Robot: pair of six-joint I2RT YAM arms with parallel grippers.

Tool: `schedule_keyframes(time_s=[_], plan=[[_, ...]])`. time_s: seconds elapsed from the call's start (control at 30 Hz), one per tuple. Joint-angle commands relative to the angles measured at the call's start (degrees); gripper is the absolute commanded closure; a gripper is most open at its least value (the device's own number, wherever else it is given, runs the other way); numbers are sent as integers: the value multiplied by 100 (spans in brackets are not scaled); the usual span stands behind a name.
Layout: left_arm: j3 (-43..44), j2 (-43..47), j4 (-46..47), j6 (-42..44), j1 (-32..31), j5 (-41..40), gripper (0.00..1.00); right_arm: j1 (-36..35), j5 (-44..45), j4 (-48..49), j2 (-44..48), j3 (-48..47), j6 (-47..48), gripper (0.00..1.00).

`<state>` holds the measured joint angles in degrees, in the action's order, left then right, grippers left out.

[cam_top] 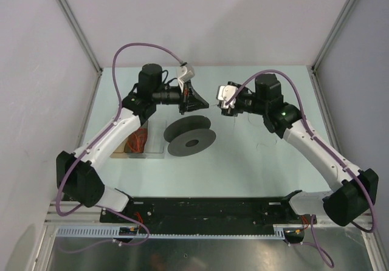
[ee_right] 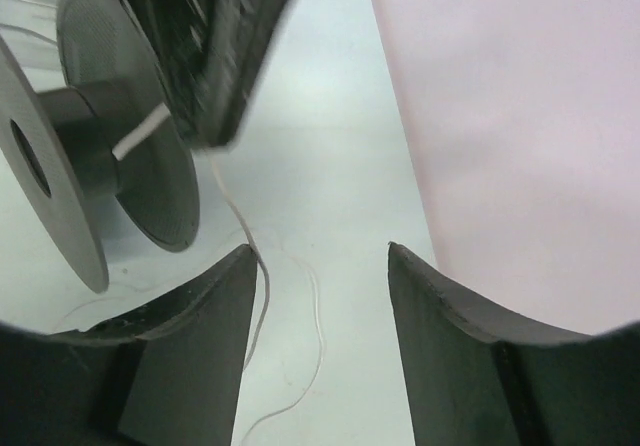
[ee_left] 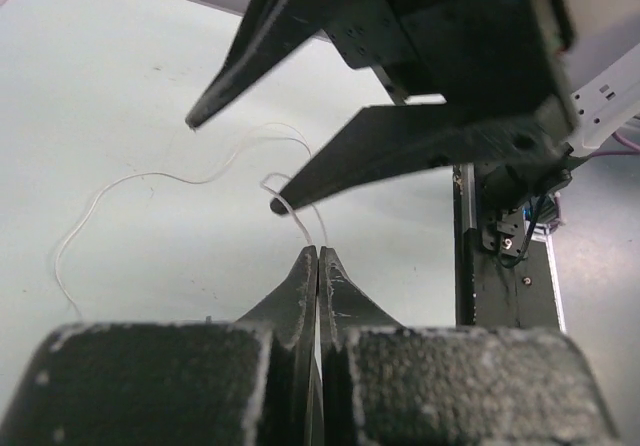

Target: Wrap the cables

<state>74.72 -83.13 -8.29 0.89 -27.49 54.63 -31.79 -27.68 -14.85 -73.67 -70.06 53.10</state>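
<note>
1. Fingers of the left gripper are seen pressed tightly together in the left wrist view, and a thin white cable is pinched at their tips.
2. From that pinch the cable is carried up into a small loop. It is then spread out to the left in loose waves over the pale green table and curls downward near the left edge of the view.
3. Directly ahead of the left gripper, the right gripper is shown with its two dark jaws spread apart. Nothing is gripped between them, and the cable's small loop is seen just beside the tip of the lower jaw.
4. In the right wrist view those jaws are seen apart at the bottom. The cable drops from the left gripper's tip past the inner edge of one finger; contact with that finger cannot be confirmed.
5. A black spool is placed on the table just near of both grippers in the overhead view. A short white strip is visible on its hub in the right wrist view.
6. A clear plastic box is set just left of the spool, with orange-red contents too small to identify.
7. Purple hoses are run along both arms.
</note>
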Motion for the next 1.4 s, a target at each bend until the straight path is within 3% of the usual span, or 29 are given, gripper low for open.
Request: schedule_keyframes(time_s=[0.0,0.37,0.43,0.53,0.6,0.63,0.77,0.9,1.1,1.37], plan=[[-13,345,91,240,109,282,100,338,-636,-1,-109,58,-360,40],[-145,477,235,91,187,266,100,432,-1402,185,-327,80,-747,49],[-176,501,252,95,190,267,100,405,-1436,264,-344,80,-762,61],[-276,567,275,109,237,224,100,398,-1435,356,-326,80,-769,90],[-364,615,282,82,312,158,100,416,-1392,390,-324,76,-734,98],[-402,632,283,76,366,116,97,427,-1368,401,-337,78,-675,99],[-557,790,282,116,700,-24,51,285,-1058,236,-419,76,94,100],[-785,983,262,346,1155,-6,22,-60,-579,-97,-623,10,877,100],[-1358,1338,30,1221,1379,-353,11,-611,424,42,-980,-25,905,100],[-1918,1422,-53,1630,1365,-650,11,-1061,1456,454,-1397,-25,882,100]])
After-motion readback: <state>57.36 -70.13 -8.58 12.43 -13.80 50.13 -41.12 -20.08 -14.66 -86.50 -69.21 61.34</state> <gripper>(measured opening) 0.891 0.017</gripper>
